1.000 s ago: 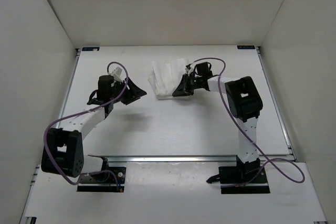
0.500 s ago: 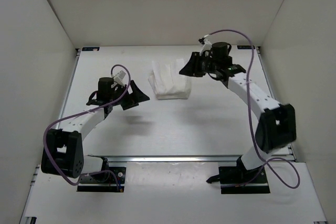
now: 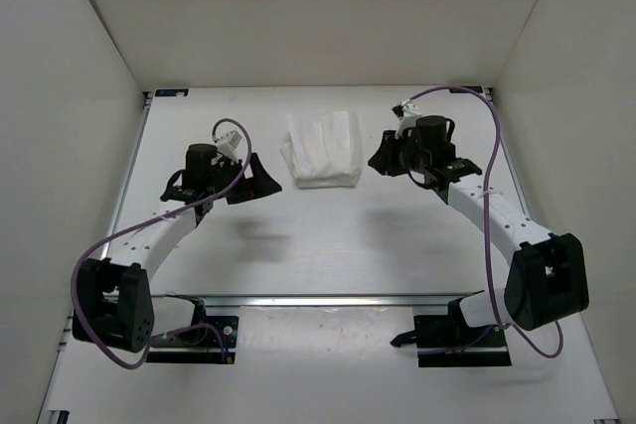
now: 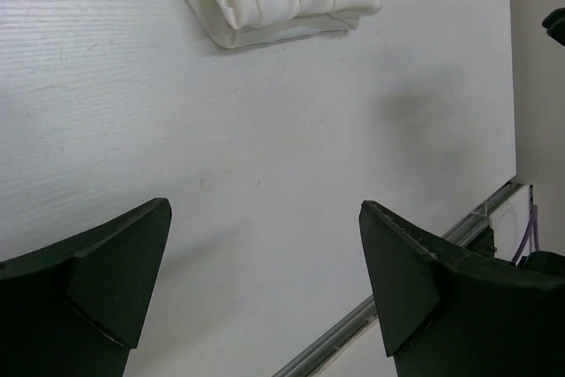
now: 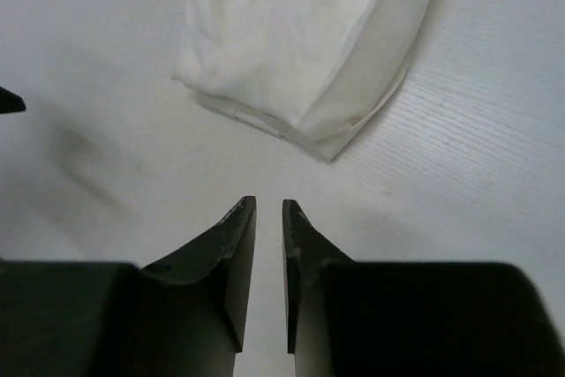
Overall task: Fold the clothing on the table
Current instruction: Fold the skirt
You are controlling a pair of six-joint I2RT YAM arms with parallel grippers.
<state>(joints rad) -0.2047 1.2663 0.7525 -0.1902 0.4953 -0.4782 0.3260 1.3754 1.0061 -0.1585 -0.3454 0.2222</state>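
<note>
The folded clothing [image 3: 320,151] lies between the wide-spread left pincer [image 4: 263,207] and barely parted right pincer [image 5: 269,205], touching neither.

Left claw [image 4: 263,209] agape; right claw [image 5: 268,203] barely parted.

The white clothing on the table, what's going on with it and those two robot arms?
The clothing lies in a folded bundle at the far middle of the table. Neither arm holds it: the left gripper hangs wide open to its left, the right gripper to its right, jaws narrowly apart and empty.
</note>
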